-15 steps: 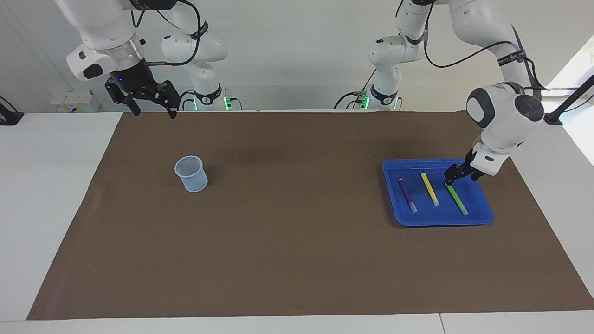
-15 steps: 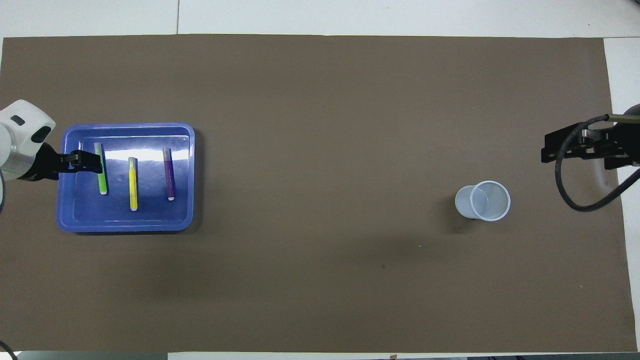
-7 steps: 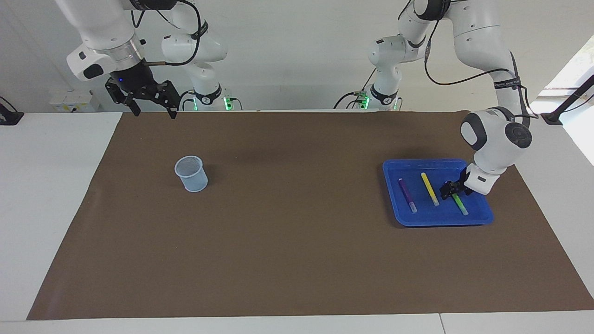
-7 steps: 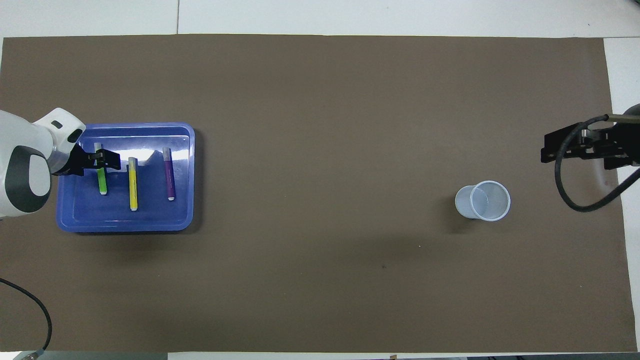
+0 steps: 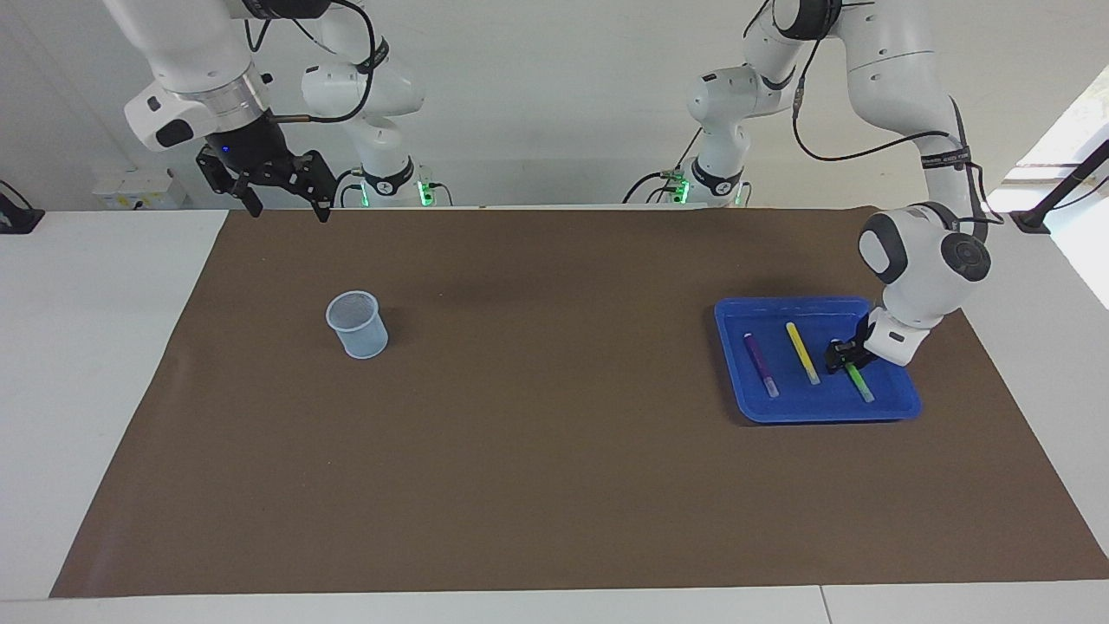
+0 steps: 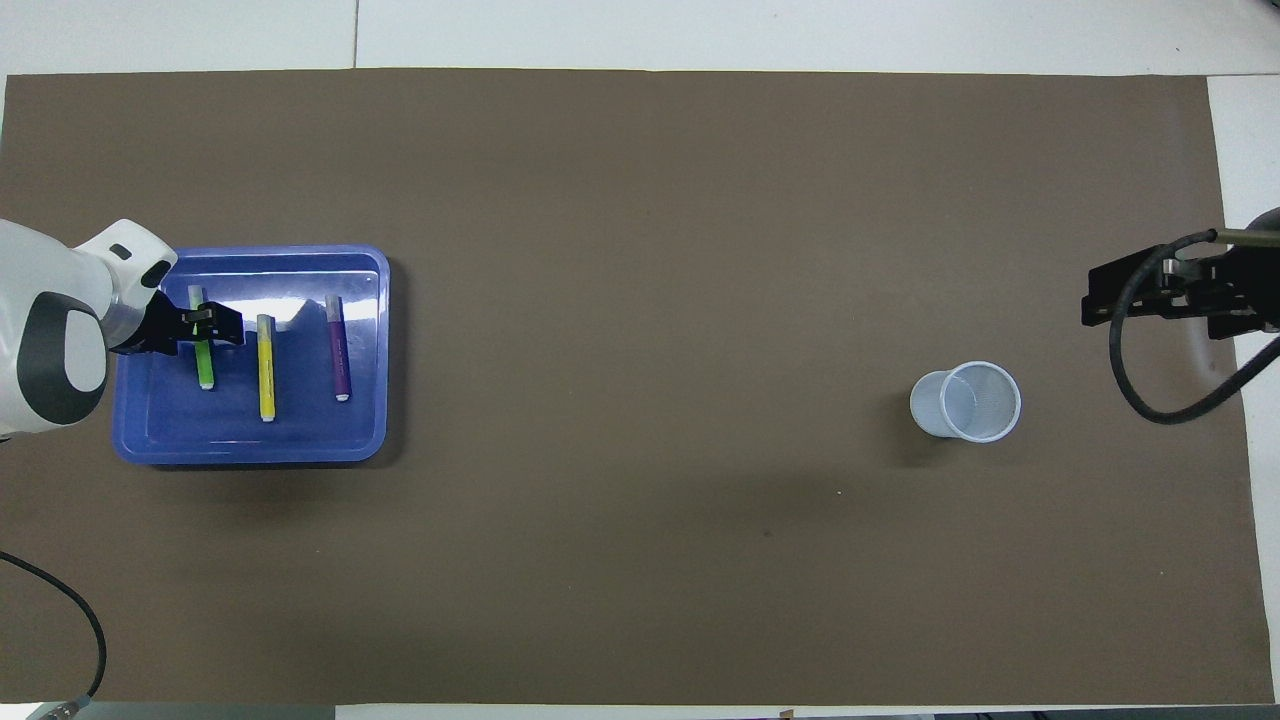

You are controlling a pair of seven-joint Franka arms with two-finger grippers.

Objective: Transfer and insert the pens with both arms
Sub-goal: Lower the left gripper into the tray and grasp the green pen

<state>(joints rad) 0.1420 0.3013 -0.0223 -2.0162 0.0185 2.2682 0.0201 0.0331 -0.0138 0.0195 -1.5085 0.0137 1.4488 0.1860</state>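
Left tool (image 5: 842, 357) now lower in tray (image 5: 814, 412), fingers narrowed astride green pen (image 5: 860, 383); grip unclear.

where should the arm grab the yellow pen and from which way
Grip the yellow pen across the middle of its barrel, coming straight down from above. It lies flat in the blue tray, with open floor between it and the green pen and purple pen on either side, so jaws set crosswise to its length should fit.
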